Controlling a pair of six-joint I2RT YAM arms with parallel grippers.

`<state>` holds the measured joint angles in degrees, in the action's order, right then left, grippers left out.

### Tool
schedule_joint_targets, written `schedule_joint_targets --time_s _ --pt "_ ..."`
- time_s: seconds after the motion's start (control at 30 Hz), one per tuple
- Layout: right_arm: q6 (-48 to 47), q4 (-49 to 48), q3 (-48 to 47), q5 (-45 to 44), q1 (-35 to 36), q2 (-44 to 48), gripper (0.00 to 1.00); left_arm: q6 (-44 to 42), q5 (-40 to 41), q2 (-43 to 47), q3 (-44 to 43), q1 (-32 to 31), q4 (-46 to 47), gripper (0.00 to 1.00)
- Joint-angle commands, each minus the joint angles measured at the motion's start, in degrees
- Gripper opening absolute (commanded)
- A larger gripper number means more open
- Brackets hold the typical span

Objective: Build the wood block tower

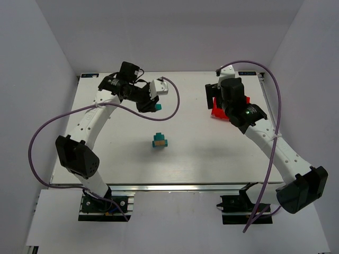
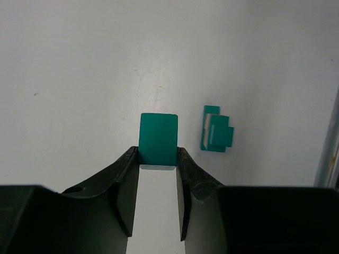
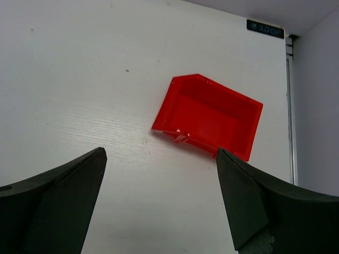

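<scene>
Several small pieces make up the tower (image 1: 159, 141), which stands mid-worktop (image 1: 201, 159) nearest the arm bases. It is teal cubes with one tan piece showing among them. Nothing touches it.

Further back and slightly left, the left gripper (image 2: 158, 153) is at a narrow setting, clamped on one teal block (image 2: 158, 132). The fingers press its two side faces and most of the block juts past the tips. Judgement: held that way so the underside stays free to seat on the stack. From the wrist view the tower lies off to the right of the block, well apart, so the block is not yet lined up over it. The block is well clear of the worktop.

Far right: the right gripper (image 3: 160, 156) is spread wide and holds nothing. It hangs above a red bin (image 3: 209, 116) lying on the worktop. The bin's inside shows bare red — no blocks visible in it. Judgement: supply spent, or this arm is simply parked out of the left arm's path.
</scene>
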<state>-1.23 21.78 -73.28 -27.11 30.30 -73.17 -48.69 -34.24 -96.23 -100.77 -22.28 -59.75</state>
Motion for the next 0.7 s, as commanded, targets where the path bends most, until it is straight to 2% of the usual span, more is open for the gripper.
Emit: schedule_joint_targets --time_s 0.0,0.23,0.3,0.5,0.67 --pt "3.1 3.3 0.5 -1.0 -1.0 0.8 0.89 -5.3 -3.4 1.8 0.2 -2.3 -5.5 0.00" --pt "3.7 7.1 -1.0 -0.2 -1.9 -0.7 0.89 -4.8 0.1 -1.2 -0.2 -6.6 -7.8 0.00" --pt "3.8 8.2 -2.0 -0.5 -2.0 -1.3 0.89 -4.3 4.2 -1.9 0.9 -8.1 -7.3 0.00" --pt "5.2 12.2 -4.9 -0.5 -2.0 -2.8 0.89 -2.1 9.0 -2.7 1.7 -10.5 -7.0 0.00" --pt "6.2 15.6 -7.3 -1.5 -1.9 -5.1 0.89 -1.0 17.3 -1.5 7.0 -11.8 -3.8 0.00"
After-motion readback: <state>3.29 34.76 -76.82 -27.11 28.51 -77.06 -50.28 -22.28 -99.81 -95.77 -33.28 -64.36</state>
